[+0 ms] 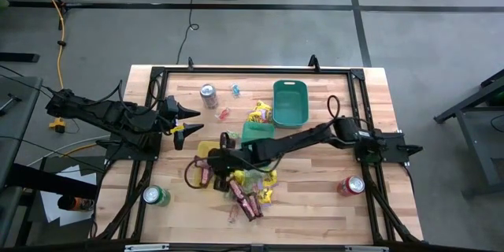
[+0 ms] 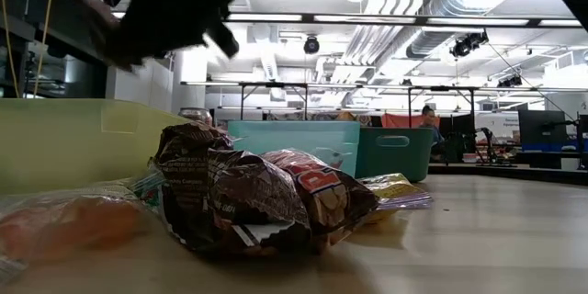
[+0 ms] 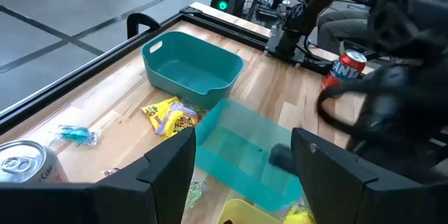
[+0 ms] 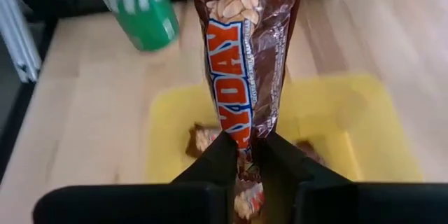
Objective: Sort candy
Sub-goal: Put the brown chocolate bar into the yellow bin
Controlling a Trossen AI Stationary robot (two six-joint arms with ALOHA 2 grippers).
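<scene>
Clamped on a red-brown candy bar, the right gripper hangs over the yellow tray, so the placing step seems underway, needing a release into the tray, while the left gripper waits open beside it.

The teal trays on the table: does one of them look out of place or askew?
No. One teal tray stands upright near the far edge, and the other teal tray stands upright beside a yellow packet. Meanwhile the right gripper holds a brown candy bar over the yellow tray.
</scene>
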